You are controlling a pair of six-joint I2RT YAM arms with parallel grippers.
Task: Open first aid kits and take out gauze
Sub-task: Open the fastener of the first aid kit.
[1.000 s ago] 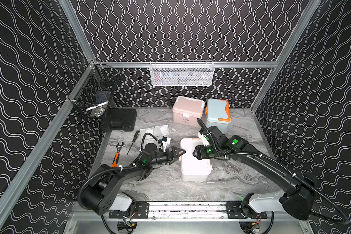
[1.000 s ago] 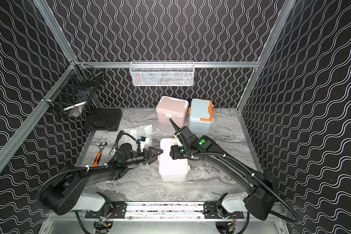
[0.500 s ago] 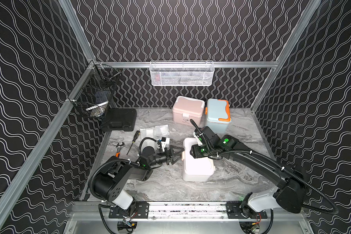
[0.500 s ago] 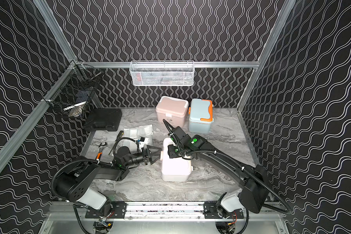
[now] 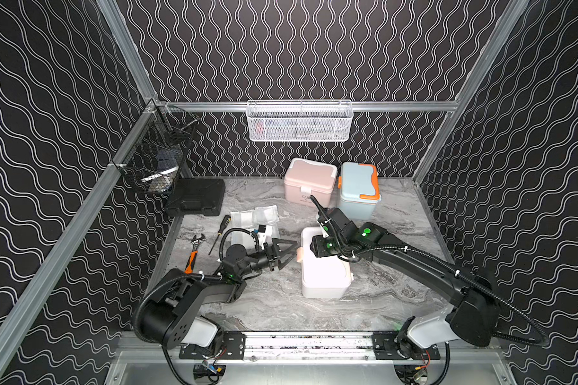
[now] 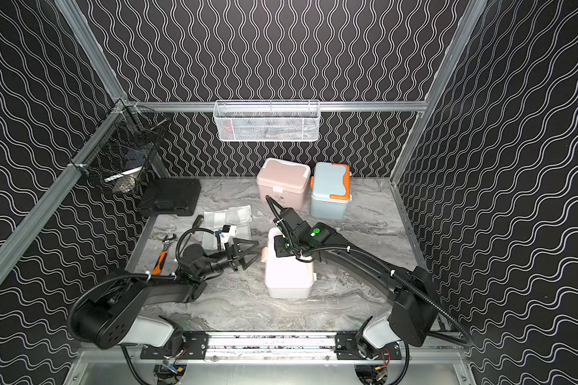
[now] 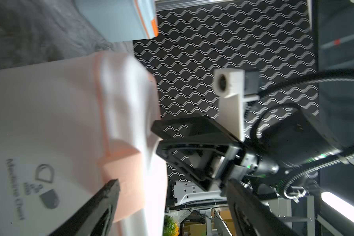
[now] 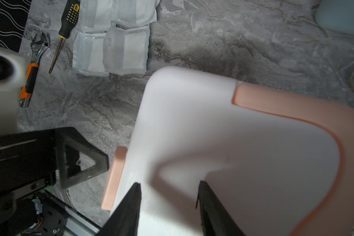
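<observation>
The white kit with peach trim (image 5: 324, 276) stands upright mid-worktop (image 5: 381, 300), and the lid looks still down. Its long axis runs front-to-back and the peach latch (image 5: 299, 255) faces the left arm. I reckon that's why the left tool (image 5: 294, 250) comes in sideways, jaws wide, one tip right at the latch. The right tool (image 8: 169, 182) sits on the lid with its jaws roughly half apart, probably bracing the box. I can't tell if it's pinching anything. Gauze packets (image 5: 254, 216) lie by the screwdriver (image 5: 219, 230).
</observation>
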